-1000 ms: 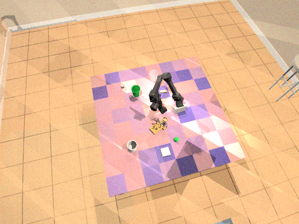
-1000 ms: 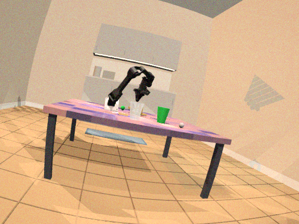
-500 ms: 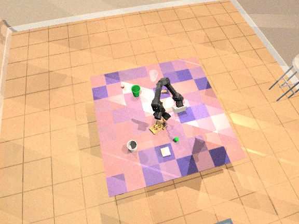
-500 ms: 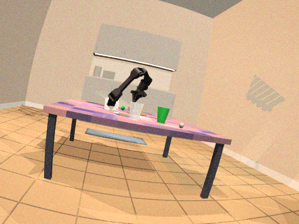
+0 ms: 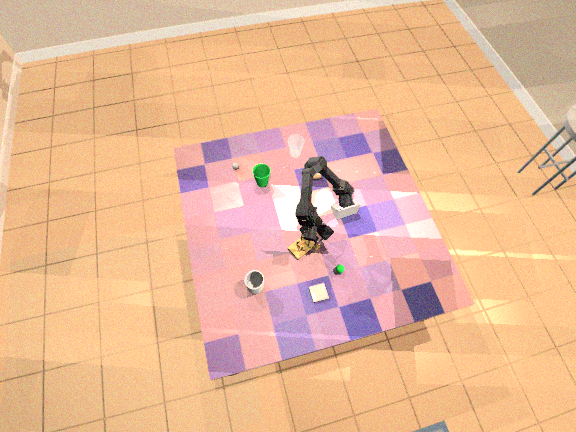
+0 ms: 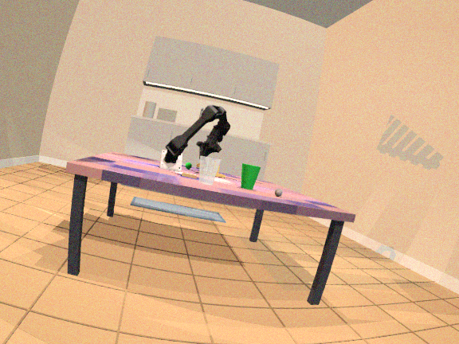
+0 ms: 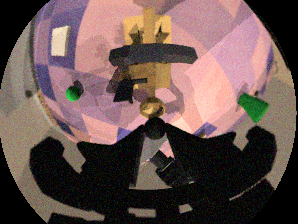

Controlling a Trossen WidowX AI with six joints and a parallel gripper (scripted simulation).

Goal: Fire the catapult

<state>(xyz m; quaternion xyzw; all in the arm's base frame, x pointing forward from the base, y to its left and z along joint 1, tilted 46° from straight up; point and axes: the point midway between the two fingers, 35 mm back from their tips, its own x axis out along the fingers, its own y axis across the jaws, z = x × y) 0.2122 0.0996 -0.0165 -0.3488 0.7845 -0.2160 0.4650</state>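
The wooden catapult (image 5: pixel 298 249) (image 7: pixel 161 75) stands on the patterned table; its round cup (image 7: pixel 152 107) shows in the wrist view just ahead of my fingertips. My gripper (image 7: pixel 154 125) is shut on a small dark ball (image 7: pixel 155 128), held above and close to the catapult's cup. I cannot tell the height between ball and cup. In the top view the arm hides the fingertips and the cup. The white mug (image 5: pixel 255 289) stands upright, beyond the catapult from the arm's base and off to the left in the top view; it does not show in the wrist view.
A green ball (image 5: pixel 340 269) (image 6: pixel 188 166) (image 7: pixel 73 93) and a pale square block (image 5: pixel 319 293) (image 7: pixel 60 41) lie near the catapult. A green cup (image 5: pixel 261 176) (image 6: pixel 250 176) (image 7: pixel 254 107), a clear cup (image 5: pixel 295 145) (image 6: pixel 208 171) and a grey ball (image 5: pixel 235 166) (image 6: pixel 278 193) are farther off.
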